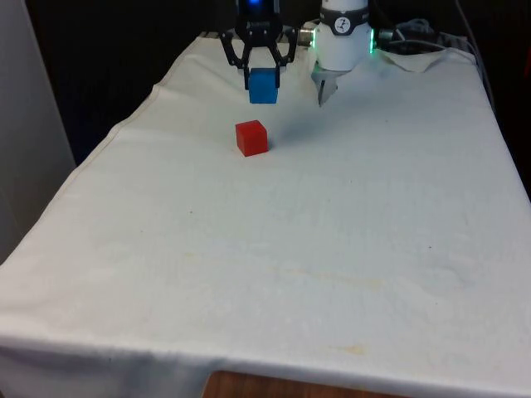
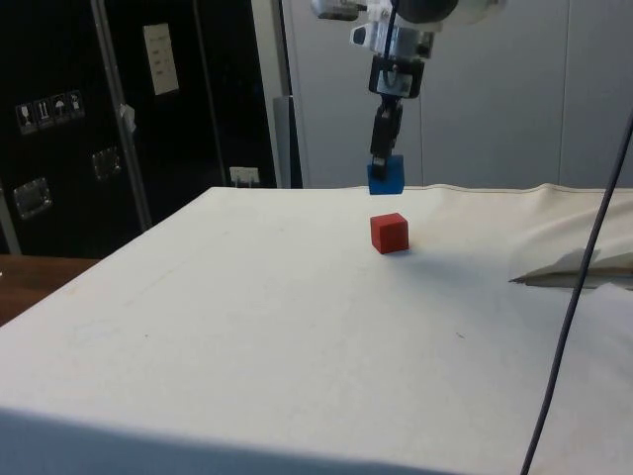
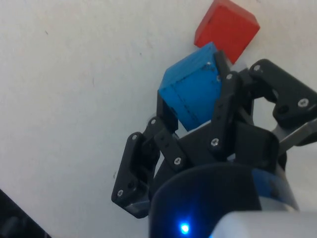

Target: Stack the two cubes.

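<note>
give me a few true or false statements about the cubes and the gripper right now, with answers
1. The black two-finger gripper is shut on the small blue cube. True.
2. The blue cube rests on the white tablecloth. False: it hangs in the air, as the side view shows.
3. The small red cube sits alone on the cloth. True.
4. The blue cube is already stacked on the red cube. False: the two are apart.
5. The red cube is between the fingers. False: the blue one is.

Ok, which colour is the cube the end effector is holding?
Blue: the blue cube is clamped in the end effector, clearest in the front view.
</note>
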`<state>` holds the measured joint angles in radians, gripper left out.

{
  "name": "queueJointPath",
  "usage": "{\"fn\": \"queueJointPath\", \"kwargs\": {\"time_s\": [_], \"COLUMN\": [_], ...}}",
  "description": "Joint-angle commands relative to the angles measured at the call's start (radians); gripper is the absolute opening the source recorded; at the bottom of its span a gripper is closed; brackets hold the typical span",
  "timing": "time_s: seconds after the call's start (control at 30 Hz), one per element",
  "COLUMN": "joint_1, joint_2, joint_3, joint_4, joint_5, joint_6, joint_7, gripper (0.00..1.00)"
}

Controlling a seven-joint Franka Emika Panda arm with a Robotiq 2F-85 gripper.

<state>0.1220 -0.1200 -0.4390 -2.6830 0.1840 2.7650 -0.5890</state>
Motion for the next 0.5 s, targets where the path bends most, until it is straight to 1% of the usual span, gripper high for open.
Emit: {"fn": "queueJointPath", "kwargs": {"time_s": [0.0, 0.03, 0.07, 0.27, 0.3, 0.33, 0.47], "joint_1": [0.000, 0.009, 0.010, 0.010, 0.000, 0.009, 0.008], "joint_2": [0.004, 0.005, 0.010, 0.042, 0.055, 0.050, 0.064], "joint_3": [0.001, 0.002, 0.004, 0.016, 0.016, 0.021, 0.031], "joint_4": [-0.001, -0.010, -0.011, -0.018, -0.011, -0.020, -0.024], "joint_5": [0.005, 0.033, 0.038, 0.083, 0.058, 0.097, 0.117], "joint_6": [0.007, 0.035, 0.042, 0.090, 0.076, 0.104, 0.128], "joint_7": [-0.001, -0.013, -0.015, -0.030, -0.017, -0.034, -0.035], "gripper": [0.01, 0.01, 0.01, 0.01, 0.01, 0.01, 0.01]}}
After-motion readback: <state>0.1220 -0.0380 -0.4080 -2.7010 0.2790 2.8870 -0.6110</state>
